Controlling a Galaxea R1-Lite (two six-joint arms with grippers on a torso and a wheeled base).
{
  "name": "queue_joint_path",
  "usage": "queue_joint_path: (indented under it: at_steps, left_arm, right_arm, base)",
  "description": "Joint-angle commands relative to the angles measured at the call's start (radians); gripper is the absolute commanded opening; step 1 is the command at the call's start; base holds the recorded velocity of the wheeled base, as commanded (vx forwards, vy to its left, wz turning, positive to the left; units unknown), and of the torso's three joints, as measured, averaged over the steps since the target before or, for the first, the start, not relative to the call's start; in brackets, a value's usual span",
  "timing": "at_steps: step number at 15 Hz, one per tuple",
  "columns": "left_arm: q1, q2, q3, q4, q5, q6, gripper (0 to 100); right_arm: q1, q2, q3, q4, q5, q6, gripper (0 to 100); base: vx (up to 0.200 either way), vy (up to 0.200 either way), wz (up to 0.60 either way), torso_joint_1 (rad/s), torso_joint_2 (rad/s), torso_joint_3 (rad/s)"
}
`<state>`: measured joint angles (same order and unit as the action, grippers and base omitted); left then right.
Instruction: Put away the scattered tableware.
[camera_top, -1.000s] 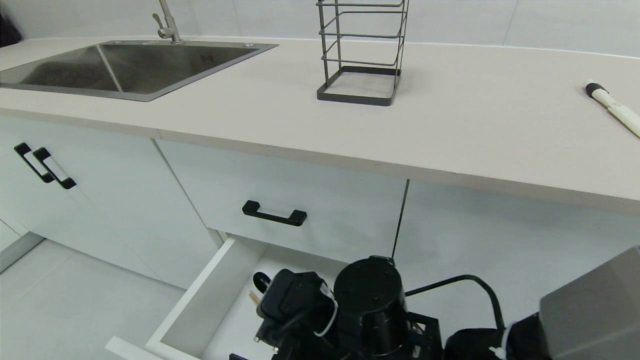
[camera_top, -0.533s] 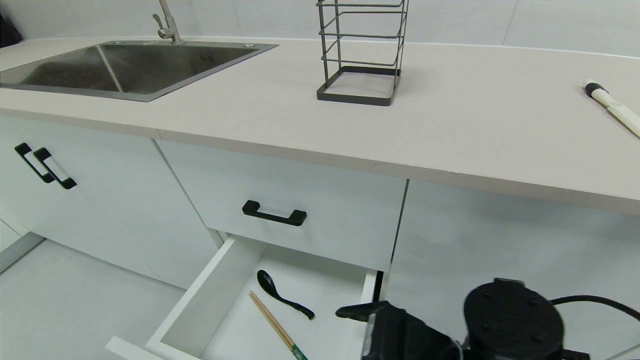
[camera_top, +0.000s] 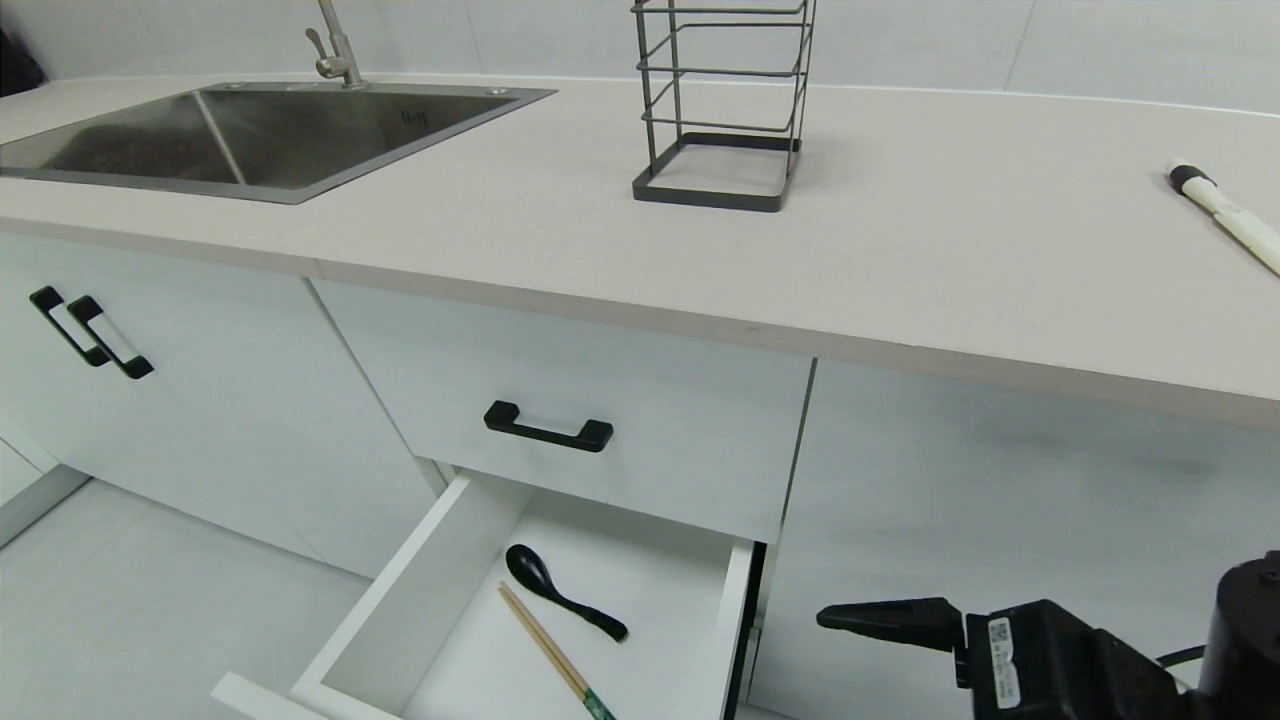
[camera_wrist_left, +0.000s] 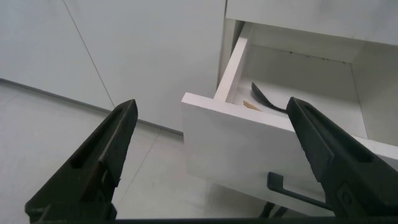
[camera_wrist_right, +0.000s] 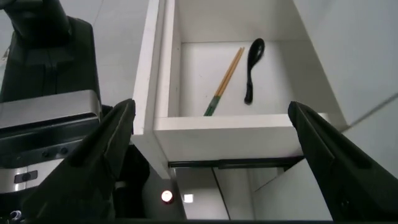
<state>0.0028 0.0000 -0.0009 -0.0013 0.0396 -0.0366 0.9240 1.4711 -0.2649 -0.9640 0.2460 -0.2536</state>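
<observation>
Right claw (camera_wrist_right: 211, 112) spread wide near open drawer (camera_top: 425, 590); left claw (camera_wrist_left: 211, 107) likewise wide. Inside drawer: black spoon (camera_top: 565, 595) just beside chopsticks (camera_top: 550, 648).

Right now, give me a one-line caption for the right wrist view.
Open right pincer framing the pulled-out drawer, black spoon and chopsticks lying inside.

Black spoon (camera_top: 563, 594), green-tipped wooden chopsticks (camera_top: 550, 650), white drawer (camera_top: 420, 595)
</observation>
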Motion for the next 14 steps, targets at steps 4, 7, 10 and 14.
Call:
queue_joint_path:
  at_steps: [4,7,10,14]
  left_arm:
    - [0.000,0.000,0.001,0.000,0.000,0.000,100]
    - [0.000,0.000,-0.001,0.000,0.000,0.000,100]
    - [0.000,0.000,-0.001,-0.002,0.000,0.007,100]
    - [0.000,0.000,-0.001,0.000,0.000,0.001,100]
  right_arm:
    - [-0.106,-0.213,0.179,0.045,0.003,-0.004,100]
    - [-0.191,-0.390,0.265,0.131,0.009,-0.003,100]
    - [-0.298,-0.703,0.265,0.361,0.010,-0.001,100]
    - [-0.669,-1.068,0.253,0.554,0.001,0.004,100]
  base:
    - [0.000,0.000,0.00,0.000,0.00,0.000]
    - [0.000,0.000,0.00,0.000,0.00,0.000]
    - [0.000,0.000,0.00,0.000,0.00,0.000]
    - [0.000,0.000,0.00,0.000,0.00,0.000]
